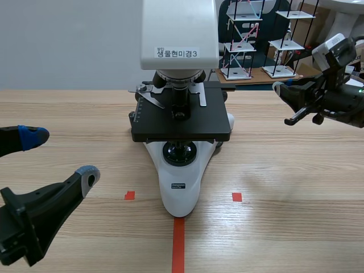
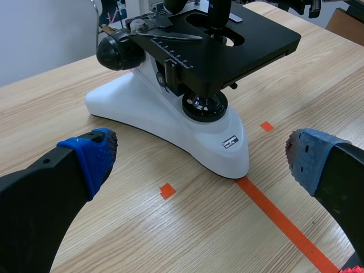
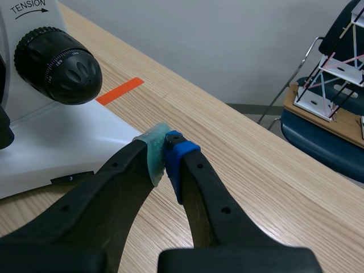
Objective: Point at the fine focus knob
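Currently, the pointing step is not complete. The fine focus knob (image 3: 78,71) is the smaller ridged cap at the centre of the black focus control on the side of the microscope (image 1: 181,170). It lies at about 10 o'clock from the tips of the right pincer (image 3: 165,151), near but clearly apart. That pincer is closed pad against pad, holding and touching nothing. Judged remaining: aim the tips at the knob and close the gap. The left pincer (image 1: 60,156) sits low over the table (image 1: 284,216) at 8 o'clock of the microscope, fingers wide apart and empty.
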